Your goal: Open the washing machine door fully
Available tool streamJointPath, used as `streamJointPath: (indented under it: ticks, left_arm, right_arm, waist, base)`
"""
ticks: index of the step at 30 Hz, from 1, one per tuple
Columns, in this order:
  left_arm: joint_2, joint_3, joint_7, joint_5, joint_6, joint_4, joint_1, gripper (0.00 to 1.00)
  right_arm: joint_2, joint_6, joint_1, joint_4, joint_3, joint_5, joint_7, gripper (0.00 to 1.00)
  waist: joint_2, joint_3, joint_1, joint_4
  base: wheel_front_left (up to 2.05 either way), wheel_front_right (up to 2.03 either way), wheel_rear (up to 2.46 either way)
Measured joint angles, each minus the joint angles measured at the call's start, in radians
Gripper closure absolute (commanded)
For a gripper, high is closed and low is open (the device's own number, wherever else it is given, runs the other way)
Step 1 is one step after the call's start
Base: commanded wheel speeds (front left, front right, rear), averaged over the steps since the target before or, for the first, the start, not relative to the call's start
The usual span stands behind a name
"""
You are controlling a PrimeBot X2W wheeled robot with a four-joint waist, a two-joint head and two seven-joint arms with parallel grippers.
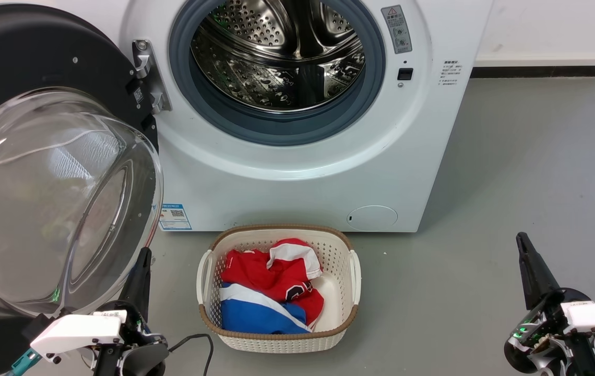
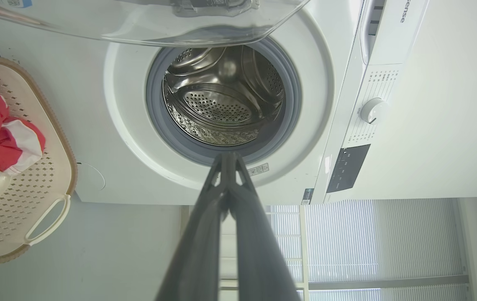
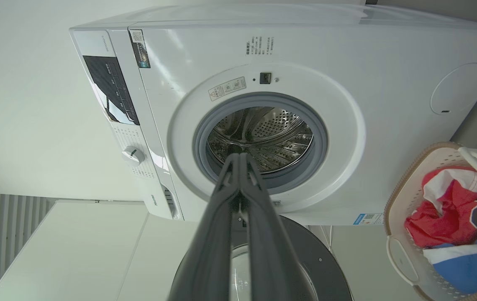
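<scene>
The white washing machine stands ahead with its steel drum and grey gasket exposed. Its door hangs swung far out to the left on its hinge, black rim behind, clear glass bowl bulging toward me. My left gripper sits low at the left, shut, its tip just beside the bowl's lower right edge, holding nothing. The left wrist view looks past the shut fingers at the drum, with the glass bowl along the top. My right gripper is shut at the lower right, far from the door.
A white laundry basket with red, white and blue clothes sits on the grey floor right before the machine, between my arms. A black cable lies near the basket's left corner. Bare floor stretches to the right of the machine.
</scene>
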Motion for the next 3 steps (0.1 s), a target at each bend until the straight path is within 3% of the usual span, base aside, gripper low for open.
streamJointPath:
  ticks: [3]
  left_arm:
    - [-0.001,0.001,0.0,0.0,0.0,0.0,0.0,1.0]
  right_arm:
    - [0.0,0.0,0.0,0.0,0.0,0.0,0.0,1.0]
  waist:
    - [0.0,0.0,0.0,0.0]
  base:
    - [0.0,0.0,0.0]
